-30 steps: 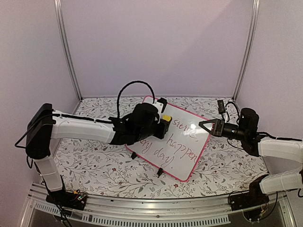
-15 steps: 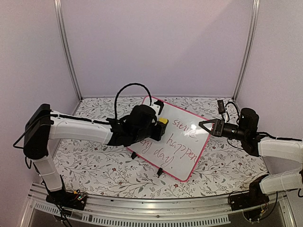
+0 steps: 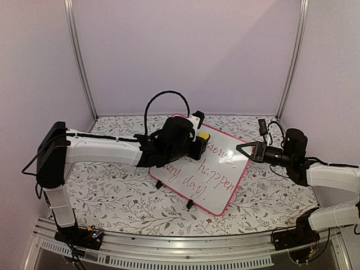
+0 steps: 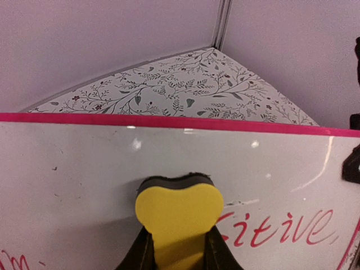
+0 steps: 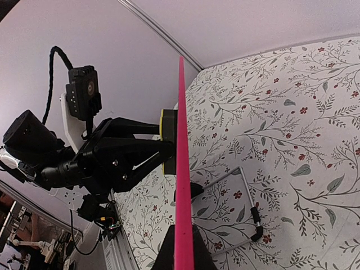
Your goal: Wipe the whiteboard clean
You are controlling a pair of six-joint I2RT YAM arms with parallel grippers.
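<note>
We sweep the eraser (image 4: 179,216), clamped in the left gripper (image 4: 179,256), flat over the writing (image 4: 281,228); right gripper (image 3: 244,149) grips the whiteboard (image 3: 225,188).

whiteboard (image 3: 211,169) on table (image 3: 112,191), eraser (image 3: 202,137) against its far part — right hand (image 3: 239,147) at right edge

In your left wrist view, the bottom edge cuts off the left claw (image 4: 179,254) and the lower part of the yellow eraser (image 4: 179,211) it pinches. The eraser covers the first letters of the red handwriting (image 4: 281,228) just right of that claw. From the right wrist you get the whiteboard (image 5: 180,169) edge-on only, its face hidden, and the right claw (image 5: 181,260) clamped on it is cropped at the bottom. From above, the left arm (image 3: 112,152) hides the whiteboard's left part.
</note>
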